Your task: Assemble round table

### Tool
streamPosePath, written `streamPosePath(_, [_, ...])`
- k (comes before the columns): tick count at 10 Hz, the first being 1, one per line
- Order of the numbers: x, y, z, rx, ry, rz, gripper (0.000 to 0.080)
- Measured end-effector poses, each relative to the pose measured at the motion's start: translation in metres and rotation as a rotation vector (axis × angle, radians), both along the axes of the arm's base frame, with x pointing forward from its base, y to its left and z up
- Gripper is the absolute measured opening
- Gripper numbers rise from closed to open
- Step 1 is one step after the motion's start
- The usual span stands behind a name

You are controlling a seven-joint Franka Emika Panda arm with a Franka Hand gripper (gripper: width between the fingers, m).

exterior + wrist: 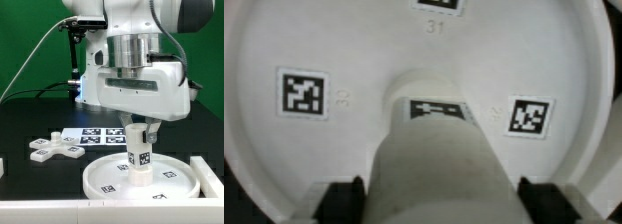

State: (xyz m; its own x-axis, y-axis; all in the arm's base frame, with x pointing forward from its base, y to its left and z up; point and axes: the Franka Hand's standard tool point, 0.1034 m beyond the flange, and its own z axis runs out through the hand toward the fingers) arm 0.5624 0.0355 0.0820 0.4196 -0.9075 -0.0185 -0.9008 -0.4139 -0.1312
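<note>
The short white plastic cylinder leg (138, 160) stands upright in the middle of the large white rimmed round disc (96, 180), which lies flat on the black table (25, 125) towards the near edge. In the wrist view the leg (434, 140) runs down to the disc (349, 40) between two of its square tags, and the dark finger pads (345, 196) sit flush against it on both sides. I read the gripper (139, 136) as closed on the leg, holding it high up and from above.

As I judge it, the task is about halfway. The leg is at its socket, but I cannot tell whether it is fully seated, because the joint is hidden behind the leg's own body. The white cross-shaped plastic foot (55, 150) lies loose on the table, well apart from the disc on the exterior view's left, so it has yet to be fetched and fitted on top of the leg.

For room, the leg is well inside the disc's raised rim all round, so I have clearance for the fingers there. The marker board (95, 136) lies behind the disc, between it and the robot's base. A white edge piece (208, 172) rises just beside the rim on the exterior view's right, so that side is tight. The way to the foot looks open.
</note>
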Motion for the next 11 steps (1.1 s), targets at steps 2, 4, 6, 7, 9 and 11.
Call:
streamPosePath(2, [-0.001,0.001,0.0,0.06,0.02,-0.223,0.0409])
streamPosePath(4, [-0.001,0.004,-0.001,0.069,0.031,-0.283,0.0409])
streamPosePath(6, [-0.003,0.005,-0.001,0.054,0.044,-0.158,0.0413])
streamPosePath(7, [-0.004,0.008,0.002,0.04,0.084,-0.002,0.0594])
streamPosePath(9, [-0.003,0.011,0.002,0.013,0.073,0.312,0.0638])
streamPosePath(11, [-0.007,0.01,0.002,-0.001,0.053,0.421,0.0646])
